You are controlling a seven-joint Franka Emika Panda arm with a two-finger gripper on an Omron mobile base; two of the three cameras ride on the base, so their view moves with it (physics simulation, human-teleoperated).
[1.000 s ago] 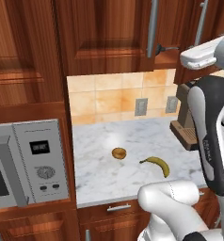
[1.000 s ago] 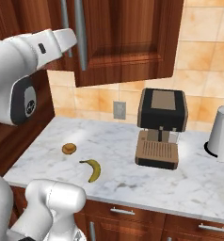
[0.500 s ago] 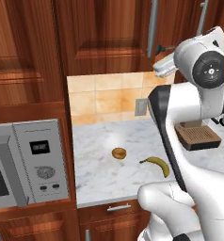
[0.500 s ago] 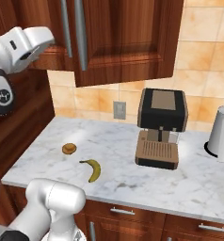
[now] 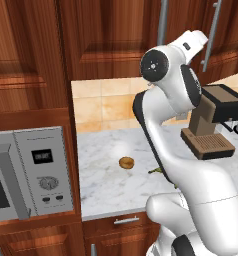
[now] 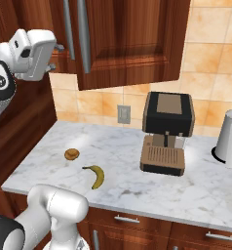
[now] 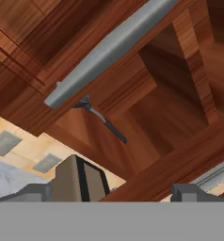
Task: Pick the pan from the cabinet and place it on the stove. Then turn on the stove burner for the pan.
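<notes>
Wood cabinet [image 6: 132, 44]: reddish-brown doors stand open above the worktop's [image 6: 196, 190] back left corner.
Pan: partly visible between those doors. Its thin dark handle [image 7: 103, 121] juts out near the cabinet's lower edge.
Gripper [image 6: 55, 57]: jaws spread wide, holding nothing, level with the lower end of the steel bar handle [image 6: 83, 34] and just beside it.
Step in hand: reaching for the pan.
Doing it well: straddle the pan's handle with both fingers, close squarely on it, then draw the pan out between the open doors.
Edges: the door's bottom edge hangs above the coffee machine [image 6: 166, 132].
Open room: banana [image 6: 96, 176] and kettle [image 6: 230, 139] lie low, well apart from the pan's path.
</notes>
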